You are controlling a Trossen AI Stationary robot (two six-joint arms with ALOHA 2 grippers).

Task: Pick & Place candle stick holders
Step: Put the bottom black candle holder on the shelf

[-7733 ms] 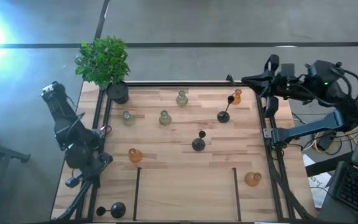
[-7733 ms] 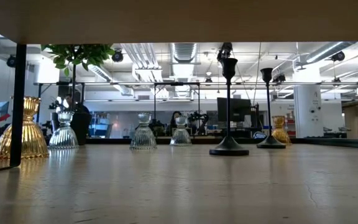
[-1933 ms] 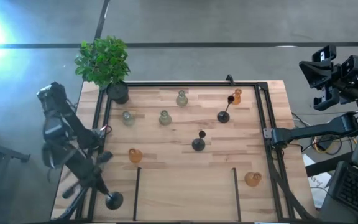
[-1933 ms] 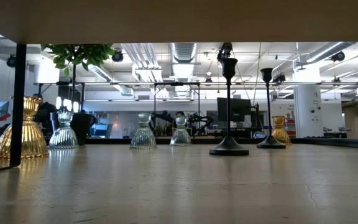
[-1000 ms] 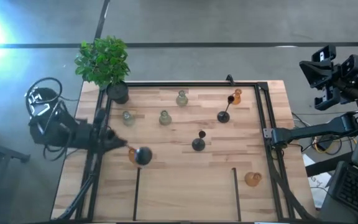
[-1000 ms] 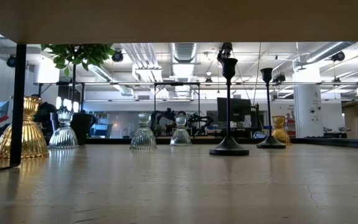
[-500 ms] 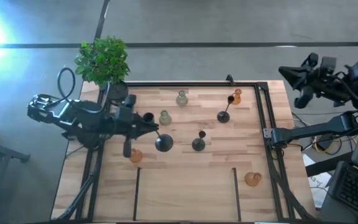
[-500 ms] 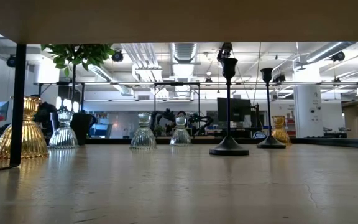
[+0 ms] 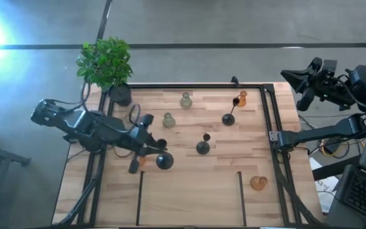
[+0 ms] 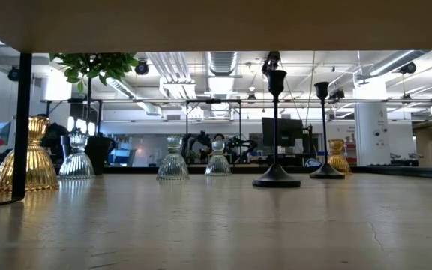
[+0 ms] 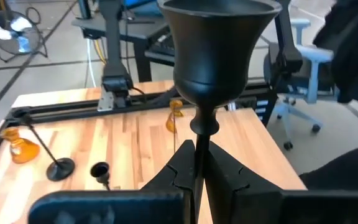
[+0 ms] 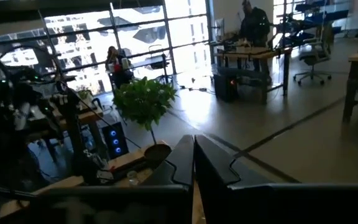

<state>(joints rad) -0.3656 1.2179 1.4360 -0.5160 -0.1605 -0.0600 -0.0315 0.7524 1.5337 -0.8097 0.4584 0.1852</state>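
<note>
High view: the left gripper (image 9: 150,151) carries a tall black holder (image 9: 164,161), fingers clamped on its stem, just left of table centre. Left wrist view confirms the grip. The right gripper (image 12: 193,163) idles closed, empty, off-table. Most holders look unmoved.

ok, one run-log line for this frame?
left hand: shut on black candle stick holder, carried above table centre-left | right hand: shut, empty, off table's far right corner | other holders: standing
</note>
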